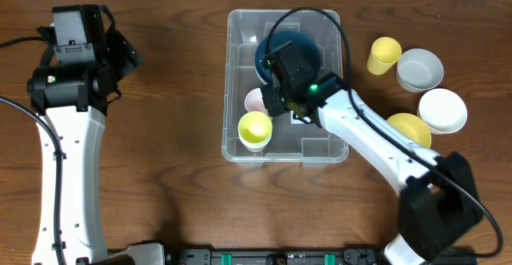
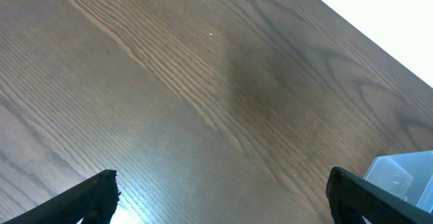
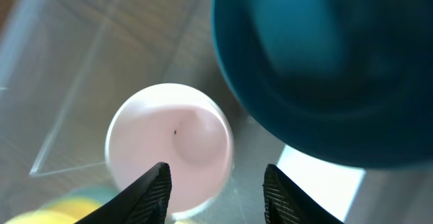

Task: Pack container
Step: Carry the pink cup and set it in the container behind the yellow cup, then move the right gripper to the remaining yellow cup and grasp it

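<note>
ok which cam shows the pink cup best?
Right wrist: the pink cup sits nearly whole in frame, open mouth up, beside the blue bowl. Overhead shows the pink cup smaller and partly hidden by the right gripper. Left wrist shows none of it.

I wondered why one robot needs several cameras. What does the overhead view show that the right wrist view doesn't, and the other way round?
Only overhead: the left arm off to one side, the whole container, and four dishes outside it: a yellow cup, a greyish bowl, a white bowl and a yellow bowl. Only right wrist: the right gripper with its fingertips standing apart over the pink cup, and a tiny dark speck inside that cup. Both: the pink cup, the blue bowl and the second yellow cup, all inside the container.
</note>
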Robot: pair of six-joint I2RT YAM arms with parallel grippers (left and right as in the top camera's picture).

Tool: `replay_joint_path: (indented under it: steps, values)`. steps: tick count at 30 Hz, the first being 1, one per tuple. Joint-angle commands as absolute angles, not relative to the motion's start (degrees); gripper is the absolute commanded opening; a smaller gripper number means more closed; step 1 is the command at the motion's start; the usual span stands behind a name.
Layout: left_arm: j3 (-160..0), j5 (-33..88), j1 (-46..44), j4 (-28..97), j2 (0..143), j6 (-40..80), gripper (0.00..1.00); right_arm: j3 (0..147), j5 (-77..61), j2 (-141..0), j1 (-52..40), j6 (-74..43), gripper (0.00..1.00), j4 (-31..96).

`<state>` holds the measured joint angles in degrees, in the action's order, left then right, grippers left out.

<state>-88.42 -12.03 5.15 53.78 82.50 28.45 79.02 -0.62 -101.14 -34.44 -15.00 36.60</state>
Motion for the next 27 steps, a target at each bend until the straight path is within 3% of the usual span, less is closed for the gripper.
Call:
replay_joint_path:
  steps: [1, 12, 19, 27]
  values:
    - [-89.3, -12.7, 5.2, 54.0, 82.4, 28.1, 0.98, 80.2, 0.8, -93.1, -31.6, -15.5, 0.45, 37.8]
    - [-89.3, -12.7, 5.2, 54.0, 82.4, 28.1, 0.98, 80.2, 5.8, -81.1, -11.0, -17.8, 0.50, 43.6]
    - [-89.3, -12.7, 5.2, 54.0, 82.4, 28.1, 0.98, 80.2, 2.5, -84.3, 0.7, -17.8, 0.57, 43.1]
    - [-89.3, -12.7, 5.2, 54.0, 82.4, 28.1, 0.98, 80.2, 3.0, -93.9, 4.6, -18.2, 0.63, 40.2]
